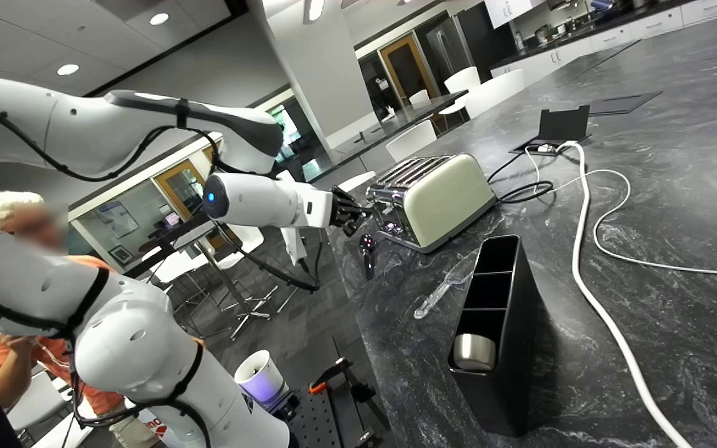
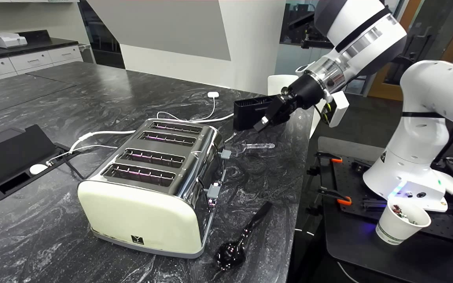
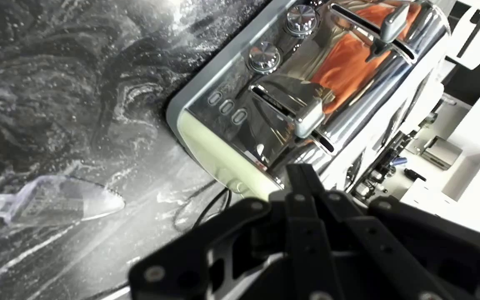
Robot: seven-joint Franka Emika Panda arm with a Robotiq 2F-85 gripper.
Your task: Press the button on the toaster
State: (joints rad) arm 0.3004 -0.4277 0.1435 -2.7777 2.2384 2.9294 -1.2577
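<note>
The toaster has a cream side and shiny metal top in both exterior views (image 1: 449, 205) (image 2: 140, 216). Its chrome control face fills the upper right of the wrist view (image 3: 283, 133). That face has two grey levers, the nearer lever (image 3: 309, 118) and farther lever (image 3: 394, 24), two round knobs (image 3: 263, 57), and small oval buttons (image 3: 226, 107) low near the cream end. My gripper (image 3: 302, 168) is shut, fingertips together, nothing between them. In an exterior view my gripper (image 2: 262, 124) hangs above the table, apart from the toaster, on its control side. My gripper also shows there (image 1: 363, 213).
A tall black box (image 1: 520, 361) with a metal cup in it stands near the table edge. A clear plastic utensil (image 3: 65, 200) and a black ladle (image 2: 230, 253) lie by the control side. White cables (image 1: 589, 280) run behind the toaster to an open table outlet (image 2: 18, 149).
</note>
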